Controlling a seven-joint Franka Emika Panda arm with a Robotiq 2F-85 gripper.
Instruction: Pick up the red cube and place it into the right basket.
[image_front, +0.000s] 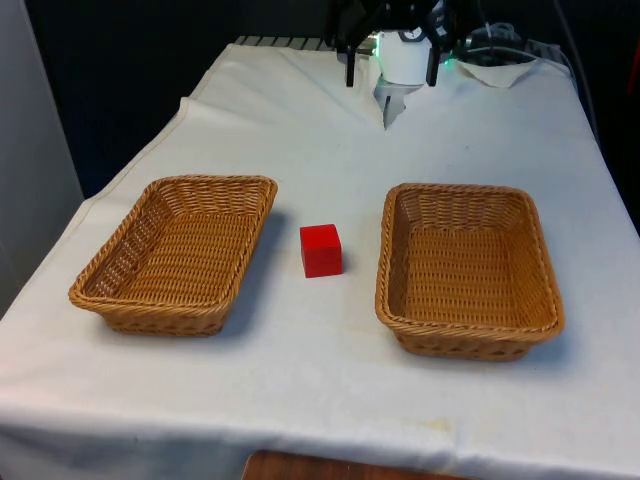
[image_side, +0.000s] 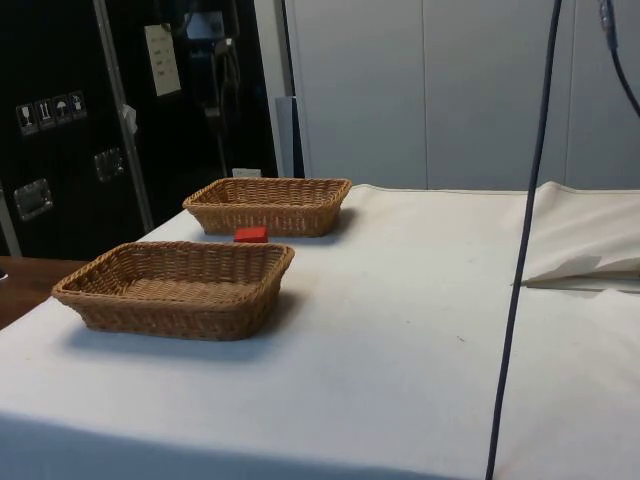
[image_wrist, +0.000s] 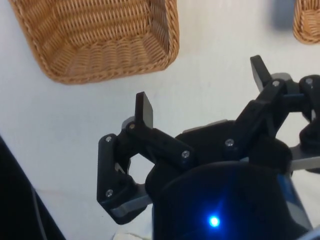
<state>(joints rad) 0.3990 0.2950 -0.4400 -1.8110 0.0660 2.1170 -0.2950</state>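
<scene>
The red cube (image_front: 321, 250) sits on the white cloth between two wicker baskets, about as near the left basket (image_front: 180, 250) as the right basket (image_front: 468, 268). My gripper (image_front: 391, 72) hangs open and empty high over the table's far end, well away from the cube. From the side, the cube (image_side: 251, 234) lies between the near basket (image_side: 178, 288) and the far basket (image_side: 270, 205). At the wrist, the gripper (image_wrist: 202, 90) has its fingers (image_wrist: 145, 107) spread wide above bare cloth, with one basket's end (image_wrist: 100, 40) and a corner of the other basket (image_wrist: 307, 22) beyond them.
Both baskets hold nothing. The cloth is creased and folded (image_front: 388, 105) at the far end below the gripper. A dark cable (image_side: 525, 240) hangs down in the side view. A wooden surface (image_front: 300, 468) shows below the table's near edge.
</scene>
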